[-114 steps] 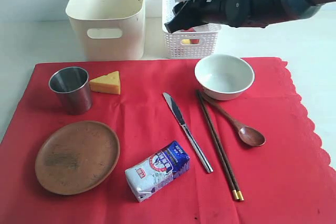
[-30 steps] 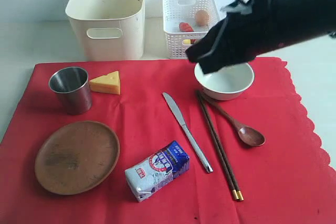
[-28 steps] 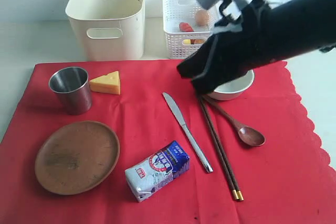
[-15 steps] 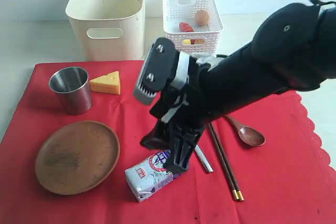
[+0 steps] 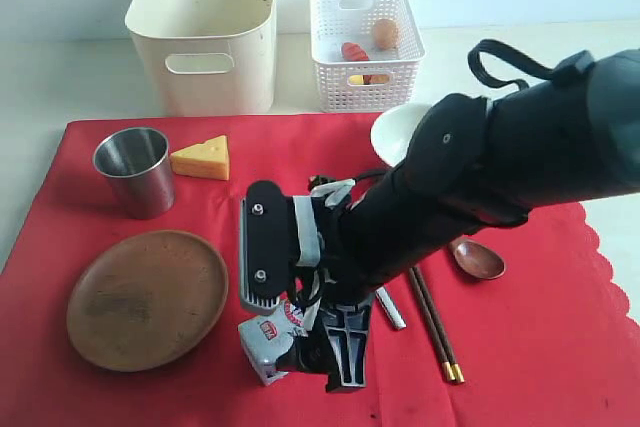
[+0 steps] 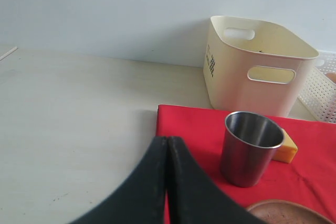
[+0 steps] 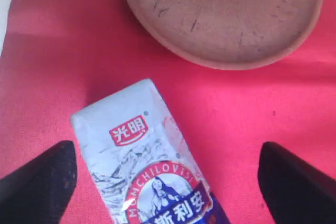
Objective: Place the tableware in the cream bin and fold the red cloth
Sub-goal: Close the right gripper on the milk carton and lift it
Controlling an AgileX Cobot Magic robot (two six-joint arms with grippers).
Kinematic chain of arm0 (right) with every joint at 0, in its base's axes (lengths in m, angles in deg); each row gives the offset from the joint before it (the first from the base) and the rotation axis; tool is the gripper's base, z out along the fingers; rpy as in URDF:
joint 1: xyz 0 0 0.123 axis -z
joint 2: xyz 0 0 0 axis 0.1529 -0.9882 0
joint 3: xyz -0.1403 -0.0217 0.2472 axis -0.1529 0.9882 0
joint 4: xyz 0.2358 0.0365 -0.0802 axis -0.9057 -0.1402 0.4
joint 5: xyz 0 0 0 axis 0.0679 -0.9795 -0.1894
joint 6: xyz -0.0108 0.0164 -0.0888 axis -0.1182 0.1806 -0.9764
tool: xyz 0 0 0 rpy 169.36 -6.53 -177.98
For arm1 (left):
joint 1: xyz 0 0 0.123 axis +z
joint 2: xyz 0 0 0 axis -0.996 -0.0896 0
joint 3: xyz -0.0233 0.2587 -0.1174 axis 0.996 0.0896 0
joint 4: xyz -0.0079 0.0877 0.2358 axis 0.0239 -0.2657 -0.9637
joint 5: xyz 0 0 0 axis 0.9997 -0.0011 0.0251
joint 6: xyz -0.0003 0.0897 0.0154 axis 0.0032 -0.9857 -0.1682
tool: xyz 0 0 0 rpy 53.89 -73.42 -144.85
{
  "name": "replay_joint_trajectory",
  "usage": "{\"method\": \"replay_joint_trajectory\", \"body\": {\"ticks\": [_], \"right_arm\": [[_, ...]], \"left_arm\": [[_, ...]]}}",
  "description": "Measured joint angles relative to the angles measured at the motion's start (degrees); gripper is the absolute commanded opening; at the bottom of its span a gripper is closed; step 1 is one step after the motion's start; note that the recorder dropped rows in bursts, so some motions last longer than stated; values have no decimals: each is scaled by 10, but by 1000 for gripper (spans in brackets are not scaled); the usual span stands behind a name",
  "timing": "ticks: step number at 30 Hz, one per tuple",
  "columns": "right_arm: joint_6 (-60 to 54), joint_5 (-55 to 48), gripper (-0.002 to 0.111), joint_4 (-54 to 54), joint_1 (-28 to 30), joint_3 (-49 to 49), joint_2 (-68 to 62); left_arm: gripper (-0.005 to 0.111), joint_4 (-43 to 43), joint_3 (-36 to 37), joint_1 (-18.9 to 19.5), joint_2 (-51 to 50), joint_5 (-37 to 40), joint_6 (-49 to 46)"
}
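The red cloth (image 5: 560, 347) lies flat on the worktop (image 5: 40, 87) with the cream bin (image 5: 205, 32) behind its far edge, and the right arm (image 5: 500, 167) reaching across it hides most of the pale bowl (image 5: 393, 132) and silver knife (image 5: 390, 309), plus part of the chopsticks (image 5: 437, 337) and wooden spoon (image 5: 480, 259). The wooden plate (image 5: 145, 297) and steel cup (image 5: 135, 169) sit in plain view on the cloth's left. The right jaws stand wide apart astride the half-covered milk packet (image 7: 152, 171), gripping nothing; the left jaws are pressed together, empty, well away from the cup.
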Motion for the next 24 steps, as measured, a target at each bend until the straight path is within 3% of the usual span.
{"method": "replay_joint_trajectory", "body": {"ticks": [3,10,12,21,24], "right_arm": [[-14,11,75,5,0,0,-26],[-27,13,13,9,0,0,-31],[-27,13,3,9,0,0,-31],[-12,19,0,11,0,0,-2],[68,97,0,9,0,0,31]], "left_arm": [[1,0,0,0,0,0,0],[1,0,0,0,0,0,0],[1,0,0,0,0,0,0],[1,0,0,0,0,0,0],[1,0,0,0,0,0,0]]}}
